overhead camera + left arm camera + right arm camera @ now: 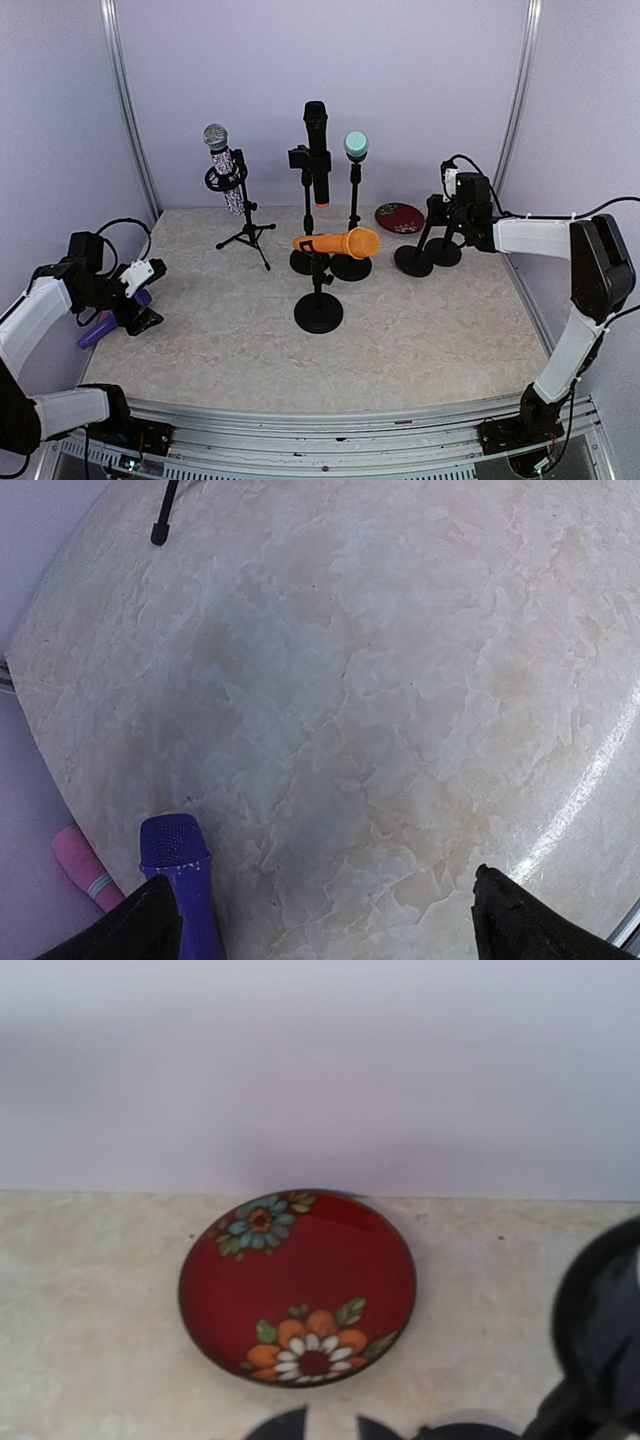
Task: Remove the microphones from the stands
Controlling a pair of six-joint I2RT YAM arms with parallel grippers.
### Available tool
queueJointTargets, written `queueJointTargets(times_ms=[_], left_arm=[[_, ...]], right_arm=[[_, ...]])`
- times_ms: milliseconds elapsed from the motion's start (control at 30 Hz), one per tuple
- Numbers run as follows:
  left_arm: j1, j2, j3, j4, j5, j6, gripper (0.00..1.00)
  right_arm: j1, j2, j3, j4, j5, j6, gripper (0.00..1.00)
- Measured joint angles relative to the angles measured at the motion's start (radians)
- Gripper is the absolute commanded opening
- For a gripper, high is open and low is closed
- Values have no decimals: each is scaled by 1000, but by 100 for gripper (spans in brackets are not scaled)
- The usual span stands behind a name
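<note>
The left end effector (315, 920) hangs spread wide above the table (380, 680). The purple microphone (180, 870) lies flat just inside one finger, unpinched. The right end effector (452, 205) sits by two black stands (413, 260); I cannot tell its grip.

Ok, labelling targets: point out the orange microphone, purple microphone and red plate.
orange microphone (335, 243), top external view, mid body.
purple microphone (177, 842), left wrist view, grille head.
red plate (310, 1265), right wrist view, bare centre.
</note>
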Motion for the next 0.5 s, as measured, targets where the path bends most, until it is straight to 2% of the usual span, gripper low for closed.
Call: queueJointTargets(times_ms=[267,300,400,433,500], left_arm=[[-3,0,0,0,1,-1,98],[-5,0,0,0,1,-1,98],[-10,0,0,0,2,-2,99],[-11,0,0,0,2,-2,99],[-13,0,0,0,2,-5,99]], right_arm=[[-6,11,14,-17,16,-78,0],[-6,11,15,-20,16,-83,8],[-6,11,15,-22,11,-85,56],[-6,11,15,-23,8,-83,69],[-6,10,15,-28,5,-81,86]])
